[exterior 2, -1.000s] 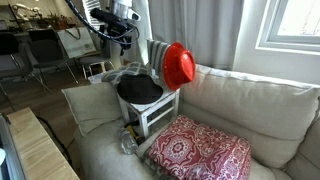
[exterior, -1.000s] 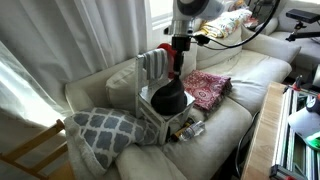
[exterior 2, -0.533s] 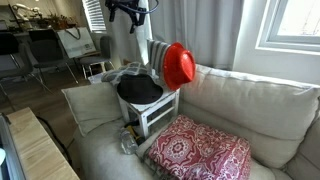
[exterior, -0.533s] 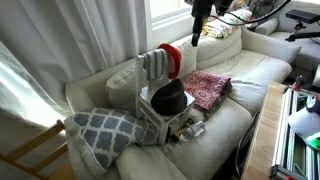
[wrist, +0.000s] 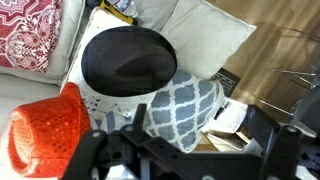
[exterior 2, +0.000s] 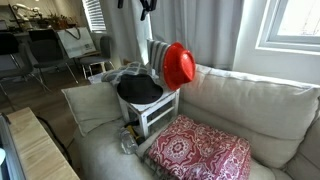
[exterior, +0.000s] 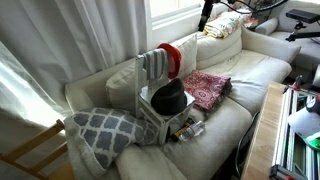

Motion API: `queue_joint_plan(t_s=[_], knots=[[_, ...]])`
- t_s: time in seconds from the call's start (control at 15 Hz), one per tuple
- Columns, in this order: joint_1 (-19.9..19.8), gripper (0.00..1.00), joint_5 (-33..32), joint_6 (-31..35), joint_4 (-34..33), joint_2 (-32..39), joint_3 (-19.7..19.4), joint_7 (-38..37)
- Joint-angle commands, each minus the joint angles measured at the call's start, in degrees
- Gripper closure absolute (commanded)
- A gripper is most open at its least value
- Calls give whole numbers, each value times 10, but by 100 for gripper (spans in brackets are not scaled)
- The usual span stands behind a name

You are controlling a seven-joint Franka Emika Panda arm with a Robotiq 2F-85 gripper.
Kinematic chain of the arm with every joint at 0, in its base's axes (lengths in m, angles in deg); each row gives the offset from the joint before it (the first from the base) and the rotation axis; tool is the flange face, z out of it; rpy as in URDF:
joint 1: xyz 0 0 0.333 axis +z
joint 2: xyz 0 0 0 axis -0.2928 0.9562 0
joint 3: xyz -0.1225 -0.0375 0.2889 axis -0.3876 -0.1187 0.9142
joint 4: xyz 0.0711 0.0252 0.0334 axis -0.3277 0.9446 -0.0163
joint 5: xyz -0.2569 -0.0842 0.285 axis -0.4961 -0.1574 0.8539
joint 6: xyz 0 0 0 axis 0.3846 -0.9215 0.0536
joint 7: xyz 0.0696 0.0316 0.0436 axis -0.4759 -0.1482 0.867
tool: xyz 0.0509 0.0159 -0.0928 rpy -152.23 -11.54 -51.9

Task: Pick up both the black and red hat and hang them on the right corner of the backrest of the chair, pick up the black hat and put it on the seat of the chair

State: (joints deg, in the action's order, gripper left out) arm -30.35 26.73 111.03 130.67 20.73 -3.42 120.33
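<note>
The black hat lies dome up on the seat of the small pale chair; it also shows in the other exterior view and in the wrist view. The red hat hangs on a top corner of the slatted backrest, and is seen in an exterior view and in the wrist view. My gripper is open and empty, high above the chair, near the top edge in both exterior views.
The chair stands on a cream sofa. A dark red patterned cloth lies beside it, and a grey lattice cushion on its other side. A small bottle lies by the chair's foot. A wooden table edge runs in front.
My gripper has risen from beside the red hat at the backrest to high above the chair. Both hats have stayed where they were.
</note>
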Motion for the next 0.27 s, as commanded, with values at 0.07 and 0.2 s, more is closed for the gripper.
queue_joint_plan(t_s=[0.07, 0.2], knots=[[29, 0, -1, -1, 0, -2, -31, 0], [31, 0, -1, -1, 0, -2, -31, 0]])
